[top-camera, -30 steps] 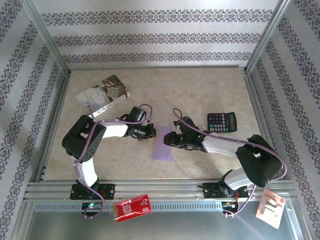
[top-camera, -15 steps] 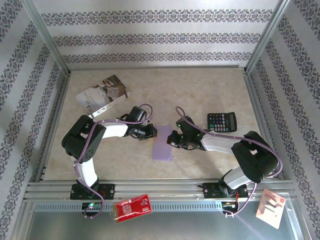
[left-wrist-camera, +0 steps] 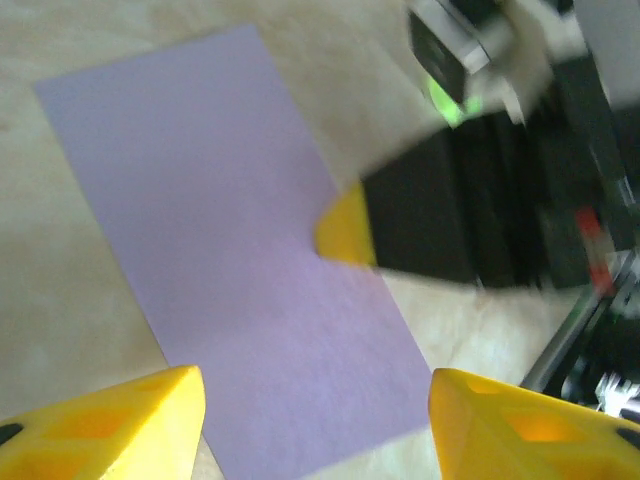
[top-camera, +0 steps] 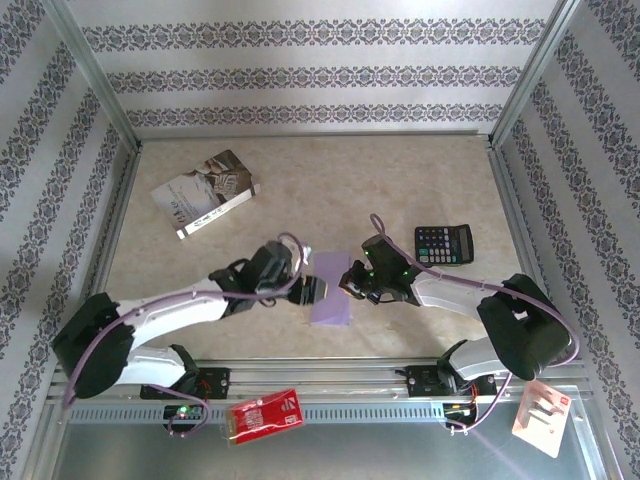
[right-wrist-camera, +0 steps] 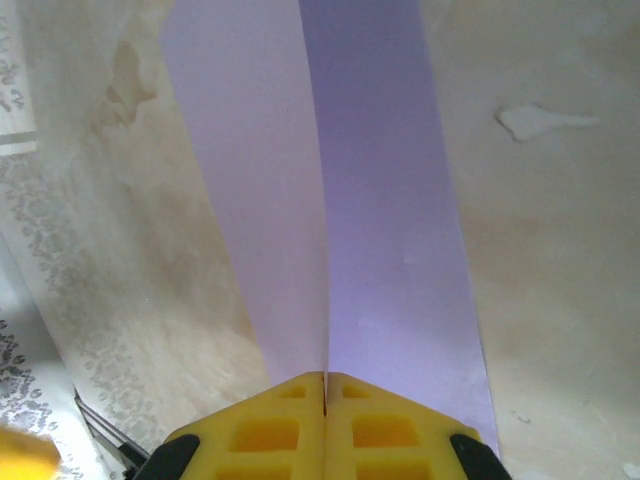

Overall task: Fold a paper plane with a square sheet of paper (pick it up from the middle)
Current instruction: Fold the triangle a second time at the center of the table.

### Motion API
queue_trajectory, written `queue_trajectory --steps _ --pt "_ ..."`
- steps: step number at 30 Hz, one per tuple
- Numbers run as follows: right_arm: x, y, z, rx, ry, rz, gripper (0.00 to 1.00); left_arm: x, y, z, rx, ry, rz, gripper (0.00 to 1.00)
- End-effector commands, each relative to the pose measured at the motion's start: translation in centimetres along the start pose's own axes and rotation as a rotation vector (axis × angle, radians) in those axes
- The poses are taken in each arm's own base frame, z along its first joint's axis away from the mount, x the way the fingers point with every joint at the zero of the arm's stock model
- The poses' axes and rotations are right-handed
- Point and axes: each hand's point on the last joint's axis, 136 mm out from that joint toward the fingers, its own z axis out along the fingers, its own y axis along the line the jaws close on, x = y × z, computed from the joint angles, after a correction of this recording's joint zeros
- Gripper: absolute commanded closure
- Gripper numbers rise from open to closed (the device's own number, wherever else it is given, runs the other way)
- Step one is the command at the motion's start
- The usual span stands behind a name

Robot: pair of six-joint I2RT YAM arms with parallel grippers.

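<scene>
progress: early, one lengthwise half-fold looks done | sheet point(top-camera: 331, 295): narrow lilac rectangle, centre-near on the desk point(top-camera: 300, 190) | right fingers point(right-wrist-camera: 290, 425): clenched on sheet's right edge | left fingers point(left-wrist-camera: 125, 420): released, at its left edge | remaining: nose folds, wings

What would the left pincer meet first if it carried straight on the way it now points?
The paper, lying just ahead of the open left pincer. It would probably reach that before the right pincer, which grips the paper's edge, though depth is unclear.
</scene>
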Motion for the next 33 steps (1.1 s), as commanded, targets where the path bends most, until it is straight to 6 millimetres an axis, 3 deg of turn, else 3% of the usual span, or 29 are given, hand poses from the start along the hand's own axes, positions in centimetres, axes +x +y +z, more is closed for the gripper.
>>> queue_trajectory --steps 1,5,14,17,27,33 --pt "0.4 -0.5 -0.4 0.005 0.023 0.074 1.0 1.1 0.0 -0.6 -0.126 -0.077 0.232 0.35" --pt "0.3 -0.5 -0.3 0.008 0.028 0.077 1.0 2.6 -2.5 -0.3 -0.148 -0.087 0.441 0.28" --pt "0.2 -0.6 -0.1 0.011 0.032 0.067 1.0 4.1 -4.6 4.3 -0.148 -0.011 0.57 0.26" --pt "0.2 -0.8 0.0 0.017 0.034 0.068 1.0 3.8 -4.6 5.0 -0.16 -0.011 0.573 0.35" --pt "0.2 -1.2 0.2 0.014 0.038 0.067 1.0 3.7 -4.2 5.1 -0.186 -0.01 0.572 0.79" --pt "0.3 -1.4 0.2 0.018 0.041 0.06 1.0 3.5 -3.9 5.2 -0.178 -0.005 0.538 1.0"
